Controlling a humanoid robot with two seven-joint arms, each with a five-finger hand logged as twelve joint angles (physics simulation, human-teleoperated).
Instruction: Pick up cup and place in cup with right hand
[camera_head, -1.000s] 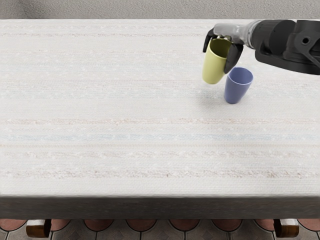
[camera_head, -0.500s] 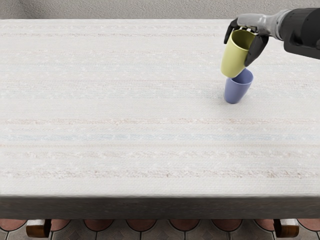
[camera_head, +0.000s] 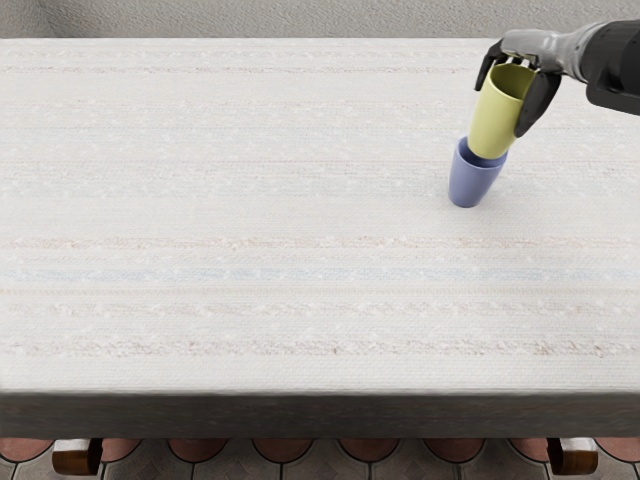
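Head view: the yellow-green cup (camera_head: 493, 120) is gripped by the right hand (camera_head: 528, 48), mouth up, its lower part hanging below the hand. Just under it stands the blue cup (camera_head: 470, 184), its opening partly hidden by the yellow-green cup's base; whether that base is inside or only above, I cannot tell. The striped pale table (camera_head: 250, 220) spreads beneath the hand, a grey wall (camera_head: 250, 18) beyond it

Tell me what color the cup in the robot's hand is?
Yellow-green; the head view shows it best.
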